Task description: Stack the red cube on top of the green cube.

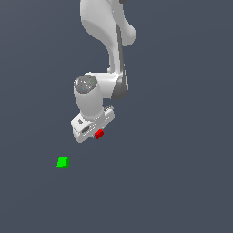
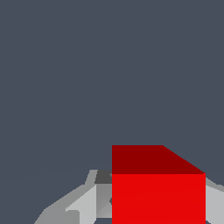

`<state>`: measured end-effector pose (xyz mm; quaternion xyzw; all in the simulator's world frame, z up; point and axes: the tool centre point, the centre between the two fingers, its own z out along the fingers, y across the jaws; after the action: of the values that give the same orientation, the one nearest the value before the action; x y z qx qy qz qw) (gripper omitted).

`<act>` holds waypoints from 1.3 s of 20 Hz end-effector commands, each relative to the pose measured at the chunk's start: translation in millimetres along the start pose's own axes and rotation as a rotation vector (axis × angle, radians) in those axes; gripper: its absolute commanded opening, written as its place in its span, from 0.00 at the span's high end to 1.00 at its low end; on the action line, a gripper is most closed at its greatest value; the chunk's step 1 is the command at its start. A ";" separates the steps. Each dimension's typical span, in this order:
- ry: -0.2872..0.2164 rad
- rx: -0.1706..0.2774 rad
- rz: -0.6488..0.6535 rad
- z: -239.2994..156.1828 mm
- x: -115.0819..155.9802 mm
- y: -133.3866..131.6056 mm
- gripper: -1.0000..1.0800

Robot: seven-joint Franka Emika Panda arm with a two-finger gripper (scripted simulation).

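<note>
The red cube (image 1: 99,134) sits between the fingers of my white gripper (image 1: 96,132), which is shut on it, and the hand covers part of the cube. In the wrist view the red cube (image 2: 158,192) looms large, with a grey finger (image 2: 85,206) tight against one side and the other finger just showing at the opposite side. The green cube (image 1: 63,162) lies alone on the dark floor, toward the exterior view's left and nearer the camera than the gripper. The two cubes are well apart. The green cube is outside the wrist view.
The plain dark grey floor (image 1: 173,182) runs all around. The white arm (image 1: 107,32) rises behind the gripper and out of the top of the exterior view.
</note>
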<state>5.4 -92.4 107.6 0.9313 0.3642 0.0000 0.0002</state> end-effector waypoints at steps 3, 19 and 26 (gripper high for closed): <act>0.000 -0.001 0.000 6.8 -4.7 29.8 1.00; -0.001 -0.001 0.000 30.7 -18.0 132.2 1.00; 0.000 0.000 0.001 38.2 -21.5 164.7 1.00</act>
<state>97.0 -222.7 70.5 0.9315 0.3638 -0.0006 0.0001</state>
